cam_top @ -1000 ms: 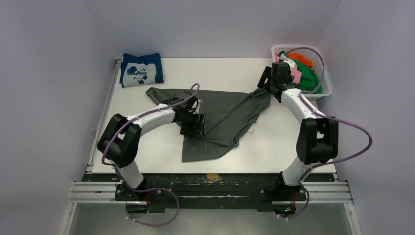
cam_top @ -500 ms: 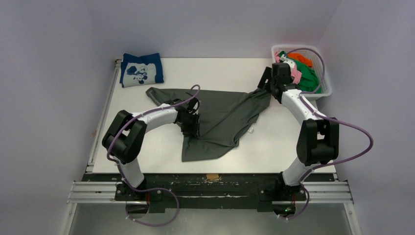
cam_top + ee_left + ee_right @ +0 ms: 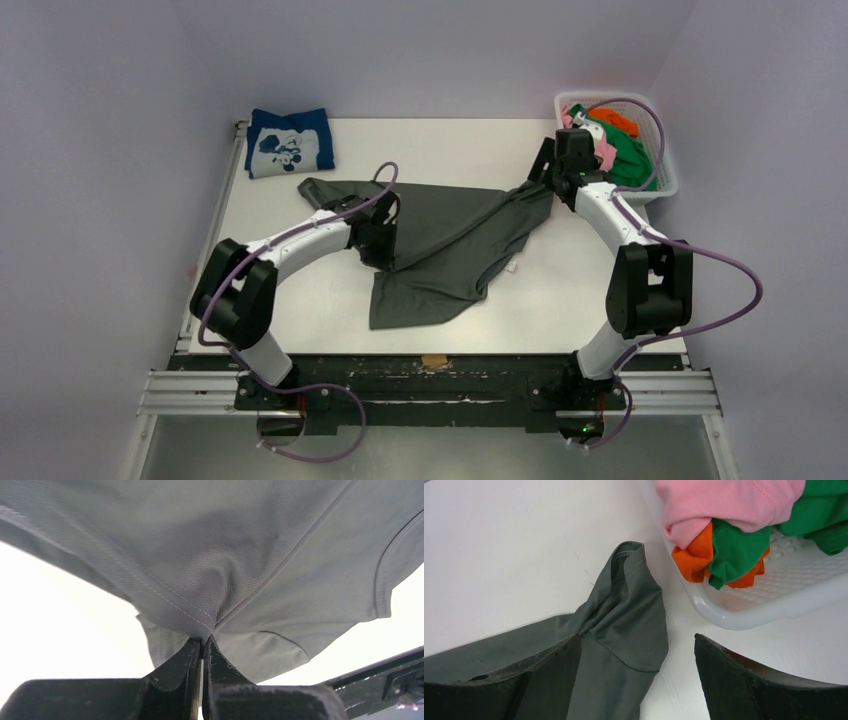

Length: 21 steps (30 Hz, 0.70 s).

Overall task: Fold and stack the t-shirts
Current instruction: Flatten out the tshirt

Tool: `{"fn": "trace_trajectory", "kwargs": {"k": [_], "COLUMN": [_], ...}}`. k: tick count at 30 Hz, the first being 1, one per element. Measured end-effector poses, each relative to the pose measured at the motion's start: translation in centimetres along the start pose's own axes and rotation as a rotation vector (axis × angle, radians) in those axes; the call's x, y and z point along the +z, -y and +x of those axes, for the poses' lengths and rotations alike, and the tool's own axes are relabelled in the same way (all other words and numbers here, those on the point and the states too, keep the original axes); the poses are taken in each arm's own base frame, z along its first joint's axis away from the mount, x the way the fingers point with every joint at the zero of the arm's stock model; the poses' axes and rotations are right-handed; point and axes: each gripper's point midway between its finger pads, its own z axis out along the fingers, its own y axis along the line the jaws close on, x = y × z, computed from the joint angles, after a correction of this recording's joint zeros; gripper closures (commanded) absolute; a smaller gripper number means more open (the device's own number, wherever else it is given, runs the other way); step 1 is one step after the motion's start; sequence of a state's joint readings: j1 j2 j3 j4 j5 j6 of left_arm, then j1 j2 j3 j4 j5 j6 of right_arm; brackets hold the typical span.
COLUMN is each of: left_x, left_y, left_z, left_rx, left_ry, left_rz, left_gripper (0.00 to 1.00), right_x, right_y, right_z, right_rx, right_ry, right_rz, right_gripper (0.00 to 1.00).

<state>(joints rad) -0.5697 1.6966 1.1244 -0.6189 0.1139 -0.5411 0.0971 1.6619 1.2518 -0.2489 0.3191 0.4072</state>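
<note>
A dark grey t-shirt [image 3: 450, 235] lies spread and rumpled across the middle of the table. My left gripper [image 3: 385, 248] is shut on a bunched seam of it; in the left wrist view the cloth [image 3: 225, 555] rises in a peak from the tips of that gripper [image 3: 204, 640]. My right gripper [image 3: 548, 175] stands open low over the shirt's far right corner [image 3: 624, 615], its fingers either side of the fold, the right one [image 3: 744, 680] over bare table. A folded navy t-shirt [image 3: 290, 142] with white print lies at the far left.
A white mesh basket [image 3: 668, 185] stands at the far right corner, close to my right gripper, holding pink [image 3: 729, 502], green [image 3: 739, 550] and orange [image 3: 691, 560] tees. Its rim [image 3: 744, 620] is just beyond my right finger. A small tan scrap [image 3: 433, 361] lies at the near edge.
My left gripper has closed on the grey shirt and shifted slightly left and away, pulling the cloth up into a peak. The right arm has stayed where it was.
</note>
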Motion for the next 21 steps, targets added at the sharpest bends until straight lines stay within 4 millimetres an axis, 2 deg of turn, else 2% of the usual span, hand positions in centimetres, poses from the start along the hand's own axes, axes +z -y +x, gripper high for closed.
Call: {"fn": "trace_trajectory", "kwargs": {"k": [3,7,11,13,16,21], "left_x": [-2.3,-5.2,-7.0,-7.7,-8.2,-8.2], "left_y": [-1.1,-4.8,-9.3,-10.8,-12.0,-12.9], "left_z": [-1.5,-3.0,-2.5,-2.2,-1.7,-1.1], "left_rx": [-0.027,-0.122,-0.22,-0.244,-0.257,-0.265], "left_ry": [0.08,0.188,0.234,0.244,0.25,0.239], "left_rz": [-0.019,-0.086,-0.188,-0.24,-0.287,-0.327], "left_gripper": [1.0,1.0,1.0,1.0,1.0,1.0], "right_x": [0.0,0.0,0.0,0.1,0.3,1.2], "right_y": [0.2,0.3,0.2,-0.2,-0.9,-3.4], "right_z": [0.1,0.3,0.4,0.7,1.3,3.8], "right_rx": [-0.002,-0.005,-0.005,-0.006,-0.022,-0.098], "right_ry": [-0.002,-0.01,-0.016,-0.027,-0.053,-0.134], "right_rz": [0.01,0.014,0.006,-0.014,-0.053,-0.184], "right_gripper": [0.2,0.21,0.23,0.25,0.29,0.32]}}
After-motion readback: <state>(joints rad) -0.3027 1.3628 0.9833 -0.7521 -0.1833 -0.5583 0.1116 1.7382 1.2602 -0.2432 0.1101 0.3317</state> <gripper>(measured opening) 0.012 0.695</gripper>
